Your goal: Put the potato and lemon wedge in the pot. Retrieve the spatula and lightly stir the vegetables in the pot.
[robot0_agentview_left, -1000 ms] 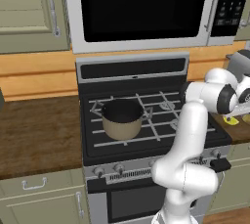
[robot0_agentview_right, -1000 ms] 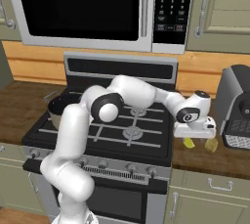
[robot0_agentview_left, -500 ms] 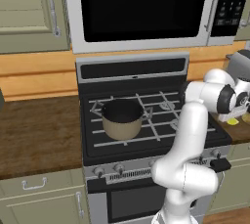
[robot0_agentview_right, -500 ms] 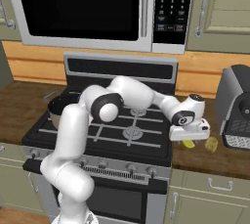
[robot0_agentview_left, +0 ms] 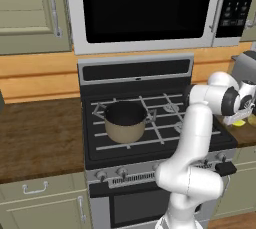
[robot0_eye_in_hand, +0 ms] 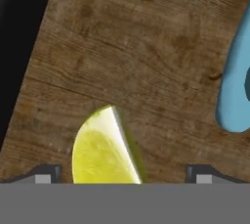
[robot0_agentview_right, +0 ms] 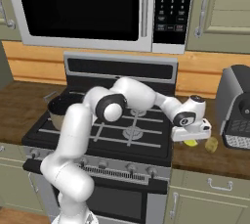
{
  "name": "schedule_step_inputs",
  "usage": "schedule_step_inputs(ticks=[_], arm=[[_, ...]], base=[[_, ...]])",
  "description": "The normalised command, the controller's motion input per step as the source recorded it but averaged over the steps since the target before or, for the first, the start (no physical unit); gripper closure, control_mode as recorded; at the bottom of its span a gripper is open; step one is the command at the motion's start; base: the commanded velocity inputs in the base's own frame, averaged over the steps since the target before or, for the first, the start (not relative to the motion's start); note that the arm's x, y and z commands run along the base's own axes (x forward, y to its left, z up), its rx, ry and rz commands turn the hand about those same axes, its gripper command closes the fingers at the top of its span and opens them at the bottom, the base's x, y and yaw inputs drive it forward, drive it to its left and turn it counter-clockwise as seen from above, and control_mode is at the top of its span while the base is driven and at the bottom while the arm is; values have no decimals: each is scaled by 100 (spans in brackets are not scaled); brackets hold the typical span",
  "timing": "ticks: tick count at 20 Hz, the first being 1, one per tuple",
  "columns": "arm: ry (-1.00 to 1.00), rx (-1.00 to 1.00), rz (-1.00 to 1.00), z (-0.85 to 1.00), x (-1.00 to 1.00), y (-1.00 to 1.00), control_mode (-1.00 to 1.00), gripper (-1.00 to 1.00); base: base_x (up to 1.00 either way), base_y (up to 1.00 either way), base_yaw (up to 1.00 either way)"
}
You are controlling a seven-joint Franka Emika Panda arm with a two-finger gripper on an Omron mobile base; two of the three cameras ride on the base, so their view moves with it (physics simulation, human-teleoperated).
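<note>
Arm is stretched out to the right of the stove (robot0_agentview_left: pixel 150 123), hand down low over the wooden counter (robot0_agentview_right: pixel 219 157). Gripper (robot0_eye_in_hand: pixel 124 173) fingers are spread wide apart, nothing clamped. Lemon wedge (robot0_eye_in_hand: pixel 105 149) lies on the counter between the two fingertips, closer to the left one in the hand view, not clearly touching either. From the right base view the lemon wedge (robot0_agentview_right: pixel 190 143) peeks out just under the hand, with the potato (robot0_agentview_right: pixel 211 144) just beside it on the counter, near the dark coffee machine (robot0_agentview_right: pixel 237 105). Spatula (robot0_eye_in_hand: pixel 237 86) rests on the same counter, light-blue end visible at the right edge of the hand view, apart from the wedge. Pot (robot0_agentview_left: pixel 125 121) sits on the front left burner, well apart from the hand; nothing visible inside it.
</note>
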Motion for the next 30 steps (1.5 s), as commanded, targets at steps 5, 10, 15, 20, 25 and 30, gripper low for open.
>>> schedule_step_inputs(ticks=[5,10,15,20,25,30], arm=[[0,0,0,-10,-3,0,-100,100],[-8,0,0,15,-49,0,-100,100],[-17,0,-1,92,-70,58,-100,100],[-9,0,-9,100,-44,100,-100,100],[-1,0,-11,98,-45,100,-100,100],[2,0,-4,76,-57,100,-100,100]], base=[[0,0,0],[0,0,0],[0,0,0],[0,0,0],[0,0,0],[0,0,0]])
